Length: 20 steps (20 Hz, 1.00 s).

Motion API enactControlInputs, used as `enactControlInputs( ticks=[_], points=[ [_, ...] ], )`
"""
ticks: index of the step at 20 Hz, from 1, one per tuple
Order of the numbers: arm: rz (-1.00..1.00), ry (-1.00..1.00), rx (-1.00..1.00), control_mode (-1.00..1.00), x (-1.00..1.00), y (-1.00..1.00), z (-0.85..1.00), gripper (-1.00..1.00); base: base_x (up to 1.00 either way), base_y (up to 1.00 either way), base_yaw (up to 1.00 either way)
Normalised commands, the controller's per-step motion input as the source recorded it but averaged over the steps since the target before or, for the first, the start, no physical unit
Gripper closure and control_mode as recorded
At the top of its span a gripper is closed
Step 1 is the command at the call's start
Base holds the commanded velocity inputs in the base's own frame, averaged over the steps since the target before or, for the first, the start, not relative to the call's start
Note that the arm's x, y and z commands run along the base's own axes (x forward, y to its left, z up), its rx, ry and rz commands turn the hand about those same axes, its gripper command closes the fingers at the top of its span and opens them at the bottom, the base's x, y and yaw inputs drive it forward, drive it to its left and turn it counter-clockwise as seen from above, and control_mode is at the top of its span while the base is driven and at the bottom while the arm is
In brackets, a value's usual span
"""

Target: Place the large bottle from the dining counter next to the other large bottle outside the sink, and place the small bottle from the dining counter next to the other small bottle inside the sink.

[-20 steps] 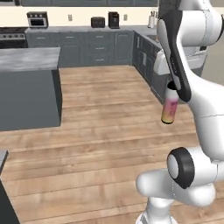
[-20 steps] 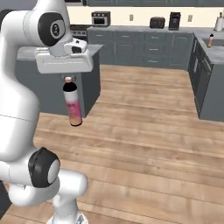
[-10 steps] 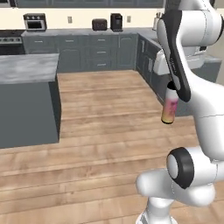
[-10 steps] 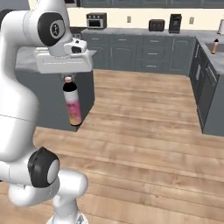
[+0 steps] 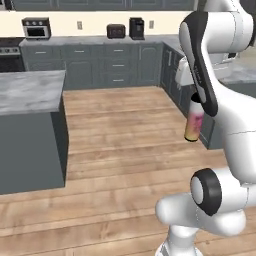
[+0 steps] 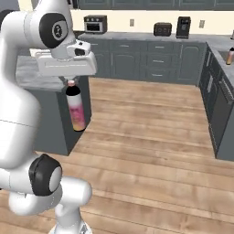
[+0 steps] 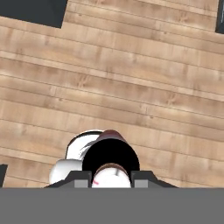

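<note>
- Above the wooden floor [image 5: 120, 130], the gripper [image 6: 71, 82] pinches the neck of the large bottle [image 6: 76, 111], which hangs upright below the hand, clear of the floor.
- Left base view: the large bottle [image 5: 194, 122] shows pink above and yellow-orange at its base, partly behind the white arm, with dark grey cabinets just beyond it.
- Right base view: the bottle's dark shoulder sits just under the white hand; a marble-topped island [image 6: 32, 77] stands behind it.
- Hand view: the bottle's cap [image 7: 110, 173] lies between the two finger tips, the dark shoulder ringing it, floorboards beneath.
- Back wall: a grey worktop [image 5: 95, 39] carries a toaster [image 5: 116, 31] and a coffee machine [image 5: 136, 28].
- Far right of the right base view: another pink-orange bottle [image 6: 230, 55] stands on the side counter.
</note>
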Motion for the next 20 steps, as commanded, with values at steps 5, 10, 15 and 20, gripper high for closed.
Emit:
enactControlInputs(
  ticks=[5, 10, 15, 20],
  points=[
    [0.00, 0.00, 0.00, 1.00, 0.00, 0.00, 0.00, 1.00, 1.00, -0.31, 0.00],
    [0.00, 0.00, 0.00, 1.00, 0.00, 0.00, 0.00, 1.00, 1.00, -0.26, -0.03],
    [0.00, 0.00, 0.00, 1.00, 0.00, 0.00, 0.00, 1.00, 1.00, -0.28, -0.07],
    [0.00, 0.00, 0.00, 1.00, 0.00, 0.00, 0.00, 1.00, 1.00, -0.41, -0.08]
  ],
)
